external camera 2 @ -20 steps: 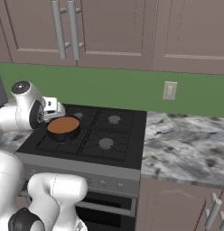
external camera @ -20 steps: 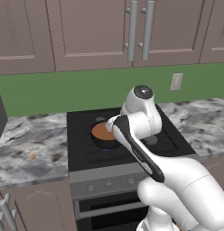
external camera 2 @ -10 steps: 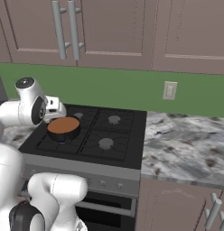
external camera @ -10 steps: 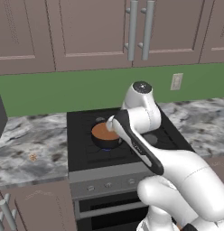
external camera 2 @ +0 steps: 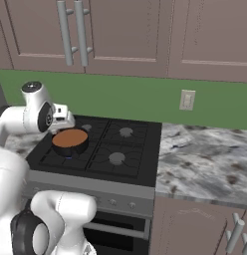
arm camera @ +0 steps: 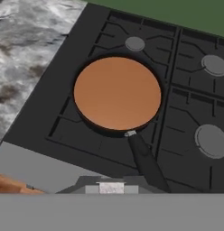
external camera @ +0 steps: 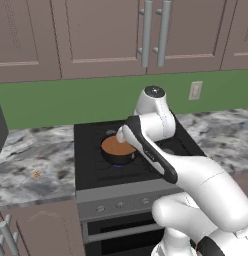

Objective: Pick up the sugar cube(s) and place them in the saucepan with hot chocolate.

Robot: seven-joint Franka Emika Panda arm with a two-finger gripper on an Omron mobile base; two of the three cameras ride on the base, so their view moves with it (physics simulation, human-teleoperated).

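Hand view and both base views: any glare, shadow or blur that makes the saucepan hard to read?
Hand view: saucepan sharp, liquid a flat even orange-brown with no glare, handle distinct against the stove. Left base view: pan partly covered by the arm, edges slightly soft. Right base view: pan evenly lit, with no strong shadow.

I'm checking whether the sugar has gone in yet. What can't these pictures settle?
- Sugar cube: in the left base view, a tan speck on the counter, too small to identify.
- Saucepan: the hand view shows flat brown liquid, no cube visible.
- Pincer: in the left base view, the arm hides it, so any grip is unclear.
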